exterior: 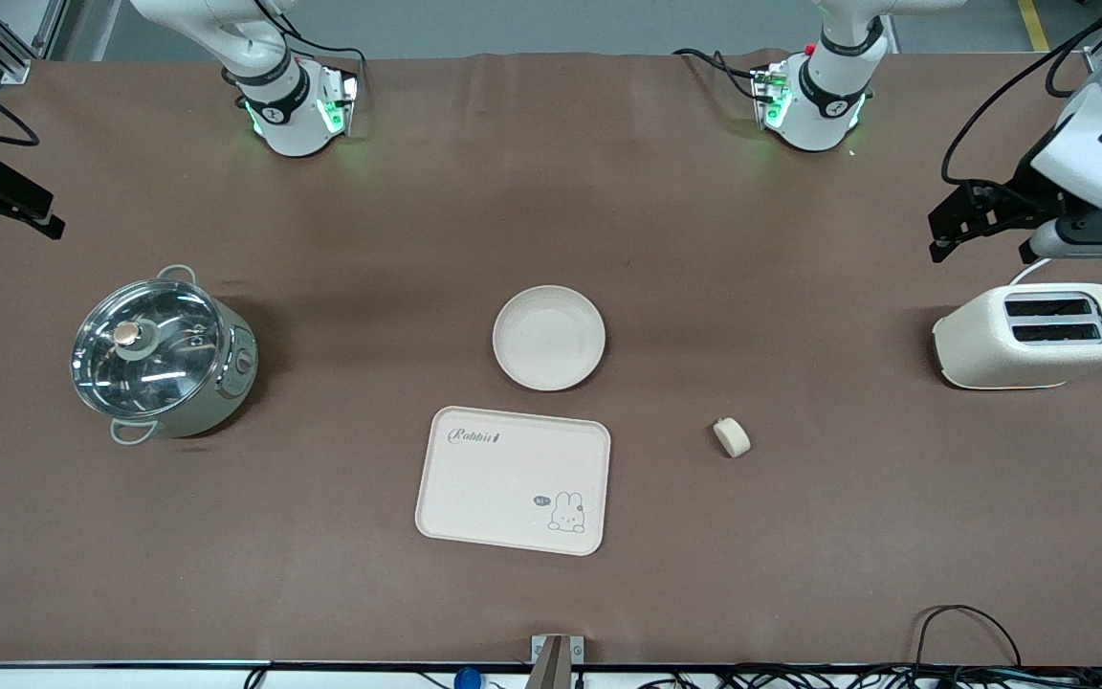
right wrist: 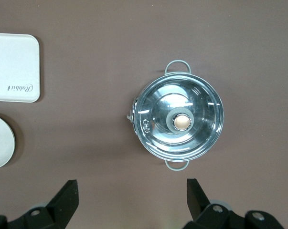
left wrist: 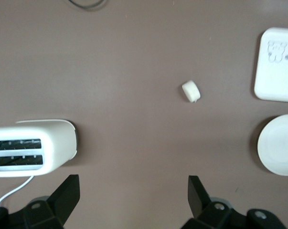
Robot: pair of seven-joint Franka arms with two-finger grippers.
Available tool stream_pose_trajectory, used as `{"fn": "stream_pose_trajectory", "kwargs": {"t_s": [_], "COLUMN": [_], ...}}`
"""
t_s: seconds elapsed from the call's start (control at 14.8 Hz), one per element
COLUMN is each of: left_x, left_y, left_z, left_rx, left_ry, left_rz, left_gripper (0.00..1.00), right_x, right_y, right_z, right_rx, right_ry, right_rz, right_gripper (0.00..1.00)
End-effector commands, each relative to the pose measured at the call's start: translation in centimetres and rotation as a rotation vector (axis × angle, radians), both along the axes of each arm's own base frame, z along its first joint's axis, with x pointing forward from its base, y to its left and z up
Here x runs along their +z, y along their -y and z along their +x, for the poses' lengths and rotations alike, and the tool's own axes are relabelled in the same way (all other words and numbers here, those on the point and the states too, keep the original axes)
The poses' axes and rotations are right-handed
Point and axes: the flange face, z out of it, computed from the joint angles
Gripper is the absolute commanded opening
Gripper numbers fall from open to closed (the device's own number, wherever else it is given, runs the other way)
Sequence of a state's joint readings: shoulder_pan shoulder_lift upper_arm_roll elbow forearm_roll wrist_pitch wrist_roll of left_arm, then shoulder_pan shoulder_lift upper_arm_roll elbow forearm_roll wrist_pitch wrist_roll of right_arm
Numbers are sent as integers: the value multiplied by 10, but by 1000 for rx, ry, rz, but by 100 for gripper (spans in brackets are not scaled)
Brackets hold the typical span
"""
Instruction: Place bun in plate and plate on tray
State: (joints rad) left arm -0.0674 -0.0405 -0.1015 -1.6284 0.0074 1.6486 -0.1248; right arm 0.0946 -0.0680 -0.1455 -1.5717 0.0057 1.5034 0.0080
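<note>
1. The bun (exterior: 731,437) lies by itself on the brown table (exterior: 800,536), with nothing touching it. It sits toward the left arm's end, between the tray and the toaster.
2. The plate (exterior: 549,338) is in the middle of the table and has nothing in it.
3. The tray (exterior: 513,479) lies just beside the plate, nearer to the front camera. The two do not touch, and nothing is on the tray.
4. The left gripper (left wrist: 133,187) hangs in the air near the toaster (exterior: 1035,335). Its fingers (left wrist: 67,192) are spread wide apart and hold nothing.
5. The right gripper (right wrist: 132,191) hangs in the air near the pot (exterior: 165,354), which has a glass lid. Its fingers (right wrist: 66,196) are spread wide too and hold nothing.
</note>
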Motion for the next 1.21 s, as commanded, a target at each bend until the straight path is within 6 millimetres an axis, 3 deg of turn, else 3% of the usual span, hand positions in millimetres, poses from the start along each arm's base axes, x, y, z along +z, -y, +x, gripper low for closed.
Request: {"fn": "stream_pose_trajectory", "kwargs": {"t_s": [0.0,0.13,0.4,0.61,0.67,0.88,1.01,1.15], "left_x": [-64,-119,-259,-346,-364,-403,-408,-411], "left_y": [25,39,80,103,108,115,117,117], "left_z": [21,46,97,113,116,118,120,120], "left_rx": [-40,-42,17,6,3,8,12,19], "left_ry": [-117,-155,-140,-95,-81,-47,-29,-26], "left_rz": [14,5,-34,-71,-79,-105,-115,-119], "left_gripper": [100,100,100,100,100,100,90,74], "right_x": [-8,-17,-53,-93,-107,-153,-184,-209], "right_y": [-15,-28,-102,-148,-164,-184,-208,-229], "right_z": [-2,0,24,48,49,52,46,37], "right_rx": [0,-33,30,-62,-56,-55,-48,-57], "right_ry": [-20,-28,-35,-46,-53,-45,-39,-26], "right_rz": [-4,-6,-3,74,74,89,96,105], "right_gripper": [100,100,100,100,100,100,100,100]}}
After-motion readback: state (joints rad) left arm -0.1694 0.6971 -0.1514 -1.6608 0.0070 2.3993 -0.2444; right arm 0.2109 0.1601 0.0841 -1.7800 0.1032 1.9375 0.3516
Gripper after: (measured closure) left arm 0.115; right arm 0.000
